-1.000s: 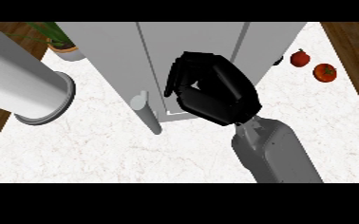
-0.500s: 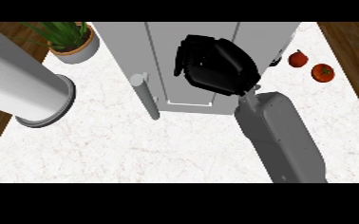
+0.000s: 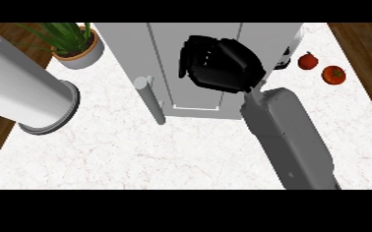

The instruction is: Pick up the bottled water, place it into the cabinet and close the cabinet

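The tall grey cabinet stands at the middle back of the white counter. Its long bar handle juts toward me at its left. My right hand hovers in front of the cabinet's middle panel, back toward me, fingers curled. Nothing is inside that curl. A small white and dark bit peeks out from behind the cabinet's right side. A thick white-grey cylinder stands on the counter at the left edge.
A potted green plant sits at the back left, close to the cabinet. Two red tomatoes lie on the counter to the right of the cabinet. Brown wood borders the counter at the far right.
My right hand has risen from the cabinet's lower part toward its middle, fingers still curled. The cabinet door has been pushed shut, bringing more of the plant into sight.
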You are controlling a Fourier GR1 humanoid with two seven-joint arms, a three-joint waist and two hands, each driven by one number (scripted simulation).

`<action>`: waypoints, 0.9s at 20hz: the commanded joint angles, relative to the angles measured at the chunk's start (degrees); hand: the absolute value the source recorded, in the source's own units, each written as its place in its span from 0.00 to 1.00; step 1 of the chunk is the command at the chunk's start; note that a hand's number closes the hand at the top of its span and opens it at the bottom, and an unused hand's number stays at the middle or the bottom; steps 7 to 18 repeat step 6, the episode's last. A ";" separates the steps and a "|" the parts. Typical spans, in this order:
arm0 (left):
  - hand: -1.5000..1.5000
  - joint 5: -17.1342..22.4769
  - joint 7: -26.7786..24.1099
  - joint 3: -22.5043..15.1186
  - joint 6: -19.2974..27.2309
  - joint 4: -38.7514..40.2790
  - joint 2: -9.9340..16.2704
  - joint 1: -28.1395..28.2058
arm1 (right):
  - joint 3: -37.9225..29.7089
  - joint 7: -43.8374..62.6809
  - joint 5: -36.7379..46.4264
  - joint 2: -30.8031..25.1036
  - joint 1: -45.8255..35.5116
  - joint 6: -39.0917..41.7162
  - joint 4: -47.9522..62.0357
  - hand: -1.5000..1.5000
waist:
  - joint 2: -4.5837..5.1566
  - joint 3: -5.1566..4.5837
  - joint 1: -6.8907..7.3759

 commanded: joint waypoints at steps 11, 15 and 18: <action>0.00 -0.50 2.43 -0.50 -0.88 -0.12 -0.37 -1.62 | -3.58 -1.18 -1.32 2.85 -9.14 -2.18 11.18 1.00 | 2.35 -1.22 2.42; 0.00 -0.50 2.43 -0.50 -0.88 -0.12 -0.37 -1.62 | -3.58 -1.18 -1.32 2.85 -9.14 -2.18 11.18 1.00 | 2.35 -1.22 2.42; 0.00 -0.50 2.43 -0.50 -0.88 -0.12 -0.37 -1.62 | -3.58 -1.18 -1.32 2.85 -9.14 -2.18 11.18 1.00 | 2.35 -1.22 2.42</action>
